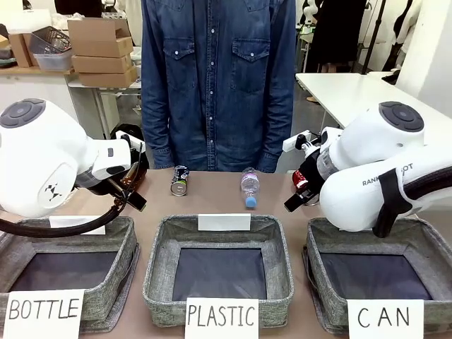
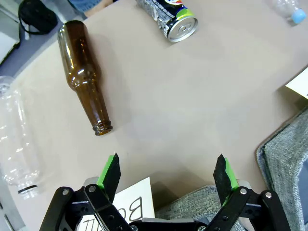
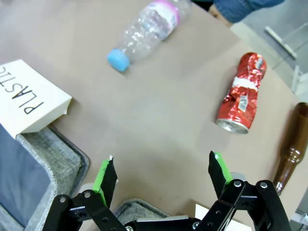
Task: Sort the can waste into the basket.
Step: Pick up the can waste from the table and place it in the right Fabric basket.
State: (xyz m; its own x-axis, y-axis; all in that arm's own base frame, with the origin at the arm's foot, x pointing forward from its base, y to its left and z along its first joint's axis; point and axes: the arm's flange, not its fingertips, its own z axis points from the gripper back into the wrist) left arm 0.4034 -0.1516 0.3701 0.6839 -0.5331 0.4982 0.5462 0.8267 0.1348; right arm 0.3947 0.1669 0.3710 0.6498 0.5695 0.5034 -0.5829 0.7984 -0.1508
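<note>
While the basket (image 1: 374, 275) sits empty at 5 o'clock in the front view, neither can has yet been sorted into it. Your right gripper (image 3: 162, 161) hovers just past the basket's far rim, jaws spread wide and holding nothing. The red can (image 3: 240, 94) lies on its side on the table at 1 o'clock from that gripper, crumpled at the waist, its open end turned toward you. A brown bottle (image 3: 291, 144) lies just beside it at 3 o'clock.

Your left gripper (image 2: 167, 161) is likewise spread wide and empty. The blue can (image 2: 168, 17) lies on its side at 12 o'clock from it, well apart. A second brown bottle (image 2: 84, 77) lies at 10 o'clock.

Both cans look to be thin, empty metal. Expect them to be very light, slick on the painted wall, apt to roll, and easy to crush further. Judge the best hold as across the middle of the body, square to its length, with modest force. The person (image 1: 215, 78) stands at the far edge.
</note>
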